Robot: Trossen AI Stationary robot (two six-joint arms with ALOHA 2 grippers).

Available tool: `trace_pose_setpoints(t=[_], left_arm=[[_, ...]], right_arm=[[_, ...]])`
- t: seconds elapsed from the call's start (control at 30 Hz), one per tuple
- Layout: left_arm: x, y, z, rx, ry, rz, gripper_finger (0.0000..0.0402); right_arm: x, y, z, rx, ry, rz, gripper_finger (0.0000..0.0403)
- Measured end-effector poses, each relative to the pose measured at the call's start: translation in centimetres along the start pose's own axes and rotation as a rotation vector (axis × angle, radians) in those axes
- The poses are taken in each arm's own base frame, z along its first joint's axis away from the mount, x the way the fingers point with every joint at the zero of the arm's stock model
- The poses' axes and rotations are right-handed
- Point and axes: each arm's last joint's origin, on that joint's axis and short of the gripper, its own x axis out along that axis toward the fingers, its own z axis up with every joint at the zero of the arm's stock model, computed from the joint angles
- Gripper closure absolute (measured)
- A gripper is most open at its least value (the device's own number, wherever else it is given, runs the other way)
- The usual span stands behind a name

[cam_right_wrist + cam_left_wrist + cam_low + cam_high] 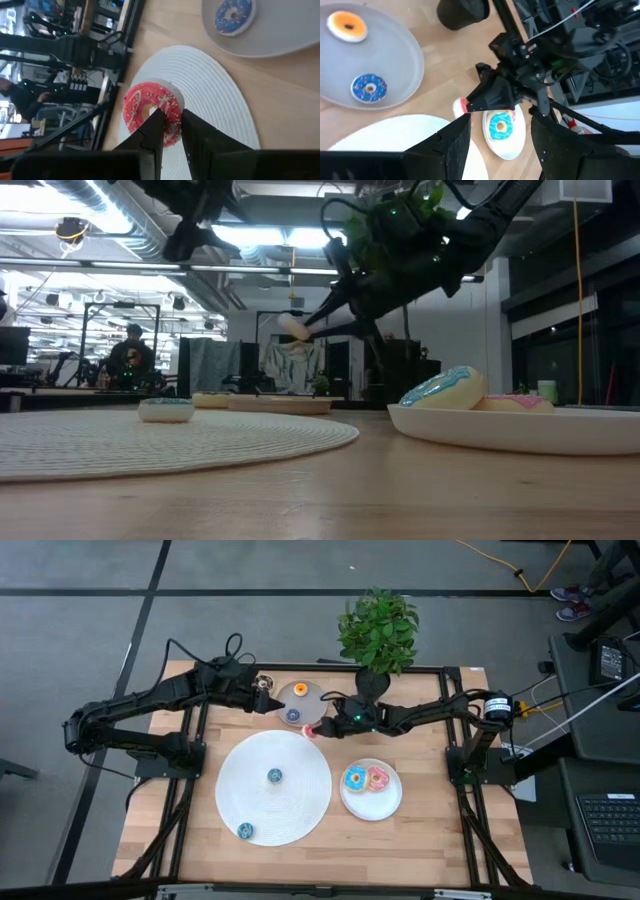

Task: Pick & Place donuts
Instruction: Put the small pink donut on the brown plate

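My right gripper (318, 727) is shut on a small red-pink donut (150, 112), held in the air between the grey plate (312, 703) and the large white disc (300, 800). The donut also shows in the low view (295, 327). An orange donut (300, 689) and a dark blue donut (293, 715) lie on the grey plate. Two teal donuts (274, 776) (245, 830) lie on the disc. A blue donut (354, 778) and a pink donut (377, 778) lie on the white plate (372, 808). My left gripper (500, 145) is open and empty, above the grey plate's left side. My right gripper pinches one side of the red-pink donut's ring (172, 120). One fingertip (156, 122) is at the hole and the other (196, 129) is outside the rim. The fingers come slanting down from the table's right. The donut is lifted clear of the table.
A potted plant (378, 635) stands at the table's far edge, just behind my right arm. Bare wood shows along the near edge (400, 850). People and equipment show in the room beyond the table.
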Motion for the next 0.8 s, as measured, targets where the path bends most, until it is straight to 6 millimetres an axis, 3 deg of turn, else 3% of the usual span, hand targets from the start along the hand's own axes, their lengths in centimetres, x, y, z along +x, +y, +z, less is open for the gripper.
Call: trace_pose_setpoints(t=[0.57, 0.8], left_arm=[[1.1, 0.3, -0.4, -0.085, 0.136, -0.017, 0.0203], [1.2, 0.3, -0.4, -0.080, 0.128, -0.015, 0.0203]], right_arm=[[0.0, 8.9, 3.5, -0.255, -0.092, 0.077, 0.0336], [-0.2, 9.8, 3.9, -0.281, -0.103, 0.056, 0.0336]])
